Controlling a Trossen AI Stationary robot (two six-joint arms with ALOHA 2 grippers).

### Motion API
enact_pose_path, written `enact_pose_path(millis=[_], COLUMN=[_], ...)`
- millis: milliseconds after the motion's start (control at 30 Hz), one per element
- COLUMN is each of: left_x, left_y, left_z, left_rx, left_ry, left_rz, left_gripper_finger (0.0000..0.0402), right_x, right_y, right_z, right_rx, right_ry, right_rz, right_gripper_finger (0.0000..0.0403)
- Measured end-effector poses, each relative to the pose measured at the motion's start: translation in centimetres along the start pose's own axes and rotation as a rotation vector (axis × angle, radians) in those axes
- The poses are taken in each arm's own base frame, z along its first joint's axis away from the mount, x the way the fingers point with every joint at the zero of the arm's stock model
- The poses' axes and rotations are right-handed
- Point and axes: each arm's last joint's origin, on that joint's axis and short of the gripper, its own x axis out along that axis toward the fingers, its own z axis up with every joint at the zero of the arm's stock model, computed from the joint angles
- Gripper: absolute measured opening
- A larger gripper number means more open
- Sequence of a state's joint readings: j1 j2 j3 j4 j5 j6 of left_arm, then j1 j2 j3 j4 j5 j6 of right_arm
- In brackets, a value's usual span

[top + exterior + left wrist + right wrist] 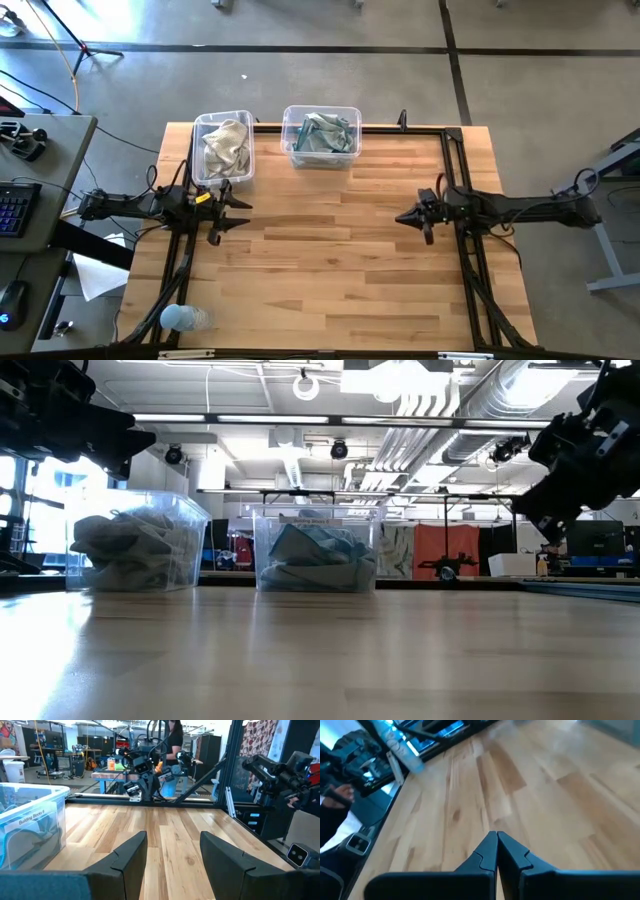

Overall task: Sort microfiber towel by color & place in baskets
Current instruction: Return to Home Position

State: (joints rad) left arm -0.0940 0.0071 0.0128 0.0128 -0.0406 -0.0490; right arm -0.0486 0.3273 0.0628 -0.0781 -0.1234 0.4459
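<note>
Off the table's point(330, 260) left edge, a keyboard point(14, 207) sits on a grey desk point(45, 150). At the table's near left corner a clear bottle point(185, 318) stands upright.

The left gripper point(240, 215) hangs over the table's left side, about midway between the near and far edges, and points toward the table's middle. Its fingers point(127, 857) are spread apart with bare wood showing between them, and they hold nothing.

At the table's far edge, toward the left, stands the left basket point(222, 117). It holds the beige-grey towels point(227, 145), bunched in a loose heap inside its clear walls. Just beside it along the same far edge, closer to the table's middle, stands the right basket point(320, 108). It holds the teal towels point(322, 135), also crumpled. The two baskets stand apart with a narrow strip of wood between them. No towel lies on the table outside them.

The right gripper point(402, 216) hangs over the table's right side, level with the left one, and points back toward the table's middle. Its fingers point(487, 852) are pressed together with nothing between them. In the low view both arms hang well above the wood.

Beyond the table's right edge, in the left wrist view, a person point(172, 740) stands in the room.
</note>
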Motion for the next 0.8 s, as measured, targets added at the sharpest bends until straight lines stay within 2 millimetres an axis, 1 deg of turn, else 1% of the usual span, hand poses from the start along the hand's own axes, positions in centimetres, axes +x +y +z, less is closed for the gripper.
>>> enact_pose_path(millis=[67,267,433,500,567,600,800], left_x=[0.0,0.0,0.0,0.0,0.0,0.0,0.0], left_y=[0.0,0.0,0.0,0.0,0.0,0.0,0.0], left_z=[0.0,0.0,0.0,0.0,0.0,0.0,0.0], left_rx=[0.0,0.0,0.0,0.0,0.0,0.0,0.0], left_ry=[0.0,0.0,0.0,0.0,0.0,0.0,0.0], left_rz=[0.0,0.0,0.0,0.0,0.0,0.0,0.0], left_gripper_finger=[0.017,0.017,0.017,0.017,0.017,0.017,0.017], right_x=[-0.2,-0.6,-0.7,-1.0,-1.3,-1.4,-1.4], right_y=[0.2,0.7,0.8,0.7,0.5,0.4,0.6], right_z=[-0.3,-0.3,-0.3,-0.4,-0.6,-0.6,-0.6], right_rx=[-0.007,-0.077,-0.078,-0.051,-0.021,-0.022,-0.064], right_ry=[0.016,-0.016,-0.003,0.061,0.127,0.124,0.127], right_rz=[0.009,0.028,0.036,-0.008,-0.087,-0.115,-0.088], right_gripper_finger=[0.0,0.0,0.0,0.0,0.0,0.0,0.0])
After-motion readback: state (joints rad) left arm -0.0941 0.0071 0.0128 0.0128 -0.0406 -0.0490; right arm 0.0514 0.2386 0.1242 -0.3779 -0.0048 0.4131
